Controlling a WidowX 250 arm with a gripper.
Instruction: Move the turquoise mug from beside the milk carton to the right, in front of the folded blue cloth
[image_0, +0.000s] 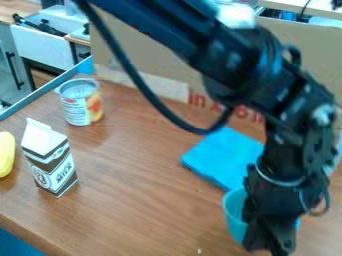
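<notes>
Item: black gripper (270, 246), pointing down at the table's right side, in front of a turquoise cup (234, 212); whether it is open, closed or clamped on the cup, I cannot tell. Cup: upright, as best I can judge, and partly hidden. Just behind: one bright blue cloth (224, 156), apparently folded. Farther left: one milk carton (51, 162), upright; one open-topped container (79, 107); one yellow object (5, 154). All on a brown wooden table (143, 200).
</notes>
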